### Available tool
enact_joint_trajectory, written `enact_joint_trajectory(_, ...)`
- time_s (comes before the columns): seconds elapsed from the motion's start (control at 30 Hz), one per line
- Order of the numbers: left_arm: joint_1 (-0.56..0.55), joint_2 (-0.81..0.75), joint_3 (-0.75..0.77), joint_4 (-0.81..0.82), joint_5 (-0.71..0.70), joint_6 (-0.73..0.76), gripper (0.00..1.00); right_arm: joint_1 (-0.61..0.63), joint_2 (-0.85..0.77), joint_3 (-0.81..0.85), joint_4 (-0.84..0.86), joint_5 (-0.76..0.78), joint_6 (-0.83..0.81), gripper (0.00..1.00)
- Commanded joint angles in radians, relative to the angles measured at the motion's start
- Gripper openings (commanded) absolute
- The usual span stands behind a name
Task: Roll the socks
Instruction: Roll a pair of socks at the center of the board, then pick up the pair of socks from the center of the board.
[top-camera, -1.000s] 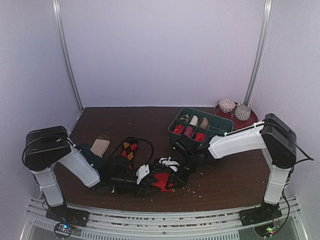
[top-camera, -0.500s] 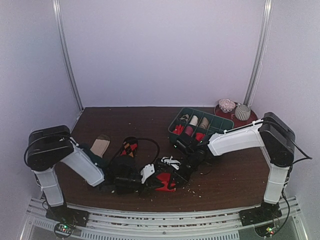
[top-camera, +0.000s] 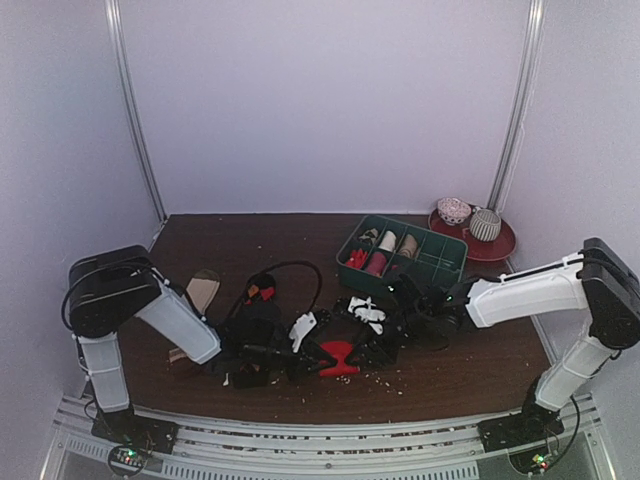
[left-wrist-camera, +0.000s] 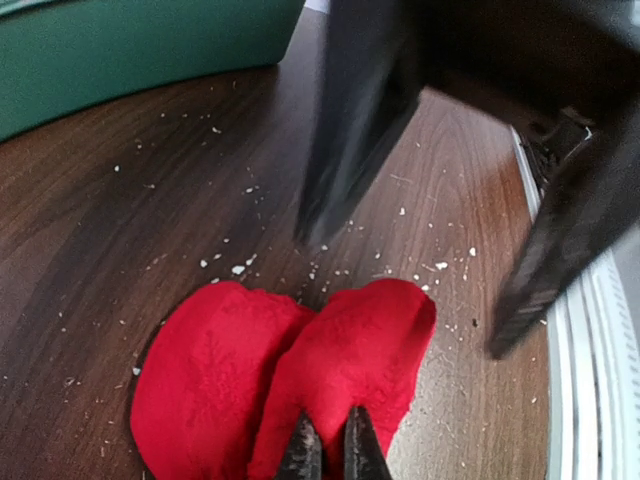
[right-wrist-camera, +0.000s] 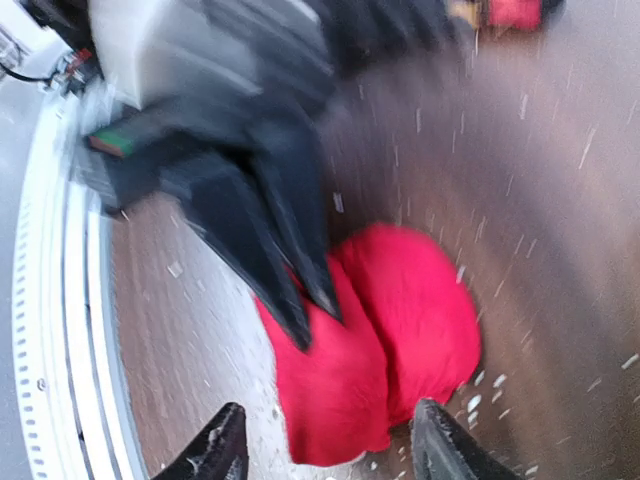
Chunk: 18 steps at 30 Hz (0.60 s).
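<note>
- Left gripper (left-wrist-camera: 325, 445) is pinched shut on the red sock (left-wrist-camera: 270, 370), which lies folded double by the middle of the near edge.
- Patterned sock (top-camera: 262, 293) sits toward the left edge, partly hidden and seemingly unrolled; rolling overall looks well under way.
- Right gripper (right-wrist-camera: 330, 445) hovers spread wide, holding nothing.
- Green tray (top-camera: 452, 258) near the back right corner holds red and beige rolls.

Right claw (right-wrist-camera: 330, 410) has drawn back rightward; red sock (top-camera: 338, 356) bunched smaller.
</note>
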<state>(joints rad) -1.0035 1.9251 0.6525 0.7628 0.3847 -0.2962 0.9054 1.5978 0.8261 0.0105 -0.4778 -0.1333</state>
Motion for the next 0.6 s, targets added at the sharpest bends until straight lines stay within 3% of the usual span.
enact_joint_trajectory(0.0,0.060,0.112,-0.041,-0.432,0.052,-0.106,0.00,0.035,-0.091,-0.043,0.170,0.068,-0.157,0.59)
enact_joint_trajectory(0.17,0.110,0.147,-0.036,-0.482,0.128,-0.124,0.00,0.070,-0.102,-0.098,0.239,0.143,-0.210,0.64)
enact_joint_trajectory(0.57,0.132,0.215,-0.004,-0.539,0.186,-0.115,0.00,0.029,0.054,-0.051,0.284,0.107,-0.145,0.73)
